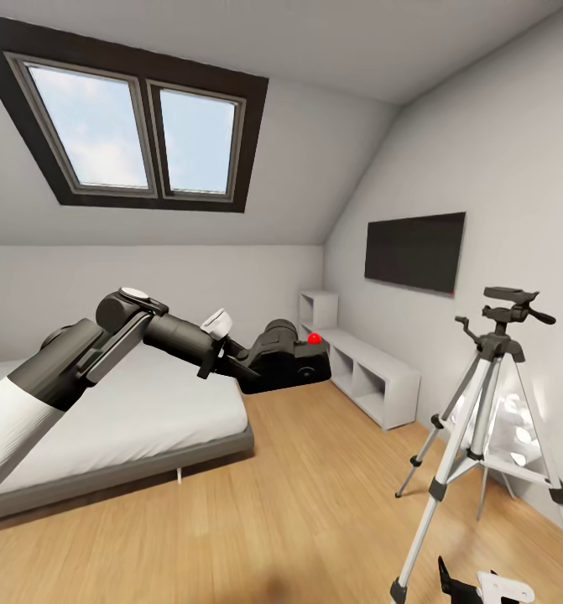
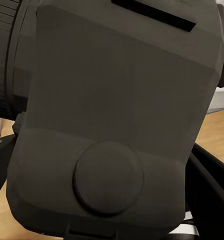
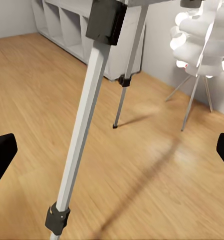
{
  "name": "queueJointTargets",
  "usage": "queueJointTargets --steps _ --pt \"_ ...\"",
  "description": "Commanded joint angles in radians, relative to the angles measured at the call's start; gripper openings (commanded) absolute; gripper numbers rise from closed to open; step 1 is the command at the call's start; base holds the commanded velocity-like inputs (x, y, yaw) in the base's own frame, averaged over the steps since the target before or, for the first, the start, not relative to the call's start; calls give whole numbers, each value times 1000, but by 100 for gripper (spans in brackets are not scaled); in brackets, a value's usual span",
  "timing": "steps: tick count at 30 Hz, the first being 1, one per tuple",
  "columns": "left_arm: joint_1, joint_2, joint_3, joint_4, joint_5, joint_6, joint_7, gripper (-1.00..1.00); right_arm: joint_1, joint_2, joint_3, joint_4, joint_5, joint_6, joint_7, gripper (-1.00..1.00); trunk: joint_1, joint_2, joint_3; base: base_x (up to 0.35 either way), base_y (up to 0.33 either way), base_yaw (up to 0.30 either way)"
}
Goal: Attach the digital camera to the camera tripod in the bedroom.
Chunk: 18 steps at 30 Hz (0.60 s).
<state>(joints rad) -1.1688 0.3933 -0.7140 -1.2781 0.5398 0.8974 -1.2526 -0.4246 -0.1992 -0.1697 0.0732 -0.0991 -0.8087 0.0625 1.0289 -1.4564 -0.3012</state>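
Note:
My left gripper is shut on the black digital camera, holding it in the air past the bed's corner, its red button on top. Seen close in the left wrist view, the camera's body sits between dark fingers. The camera tripod stands at the right on silver legs, its black pan head bare and well right of the camera. My right gripper hangs low by the tripod's front leg, open with nothing between its fingertips.
A grey-framed bed fills the left. White cube shelves and a wall TV line the right wall. A white petal lamp stands just behind the tripod. Light wood floor lies between bed and tripod.

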Motion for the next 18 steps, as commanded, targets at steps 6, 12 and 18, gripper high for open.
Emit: queueJointTargets --steps 6,12,18 --pt "-2 1 -2 0 6 7 1 -100 -2 0 1 4 -10 -6 7 100 -23 41 18 0 0 0" --pt "-2 1 -2 0 6 7 1 -100 -2 0 1 4 -10 -6 7 100 -46 83 36 0 0 0" --pt "-1 1 -2 0 6 8 1 -100 -2 0 1 4 -10 -6 7 100 -69 125 55 0 0 0"
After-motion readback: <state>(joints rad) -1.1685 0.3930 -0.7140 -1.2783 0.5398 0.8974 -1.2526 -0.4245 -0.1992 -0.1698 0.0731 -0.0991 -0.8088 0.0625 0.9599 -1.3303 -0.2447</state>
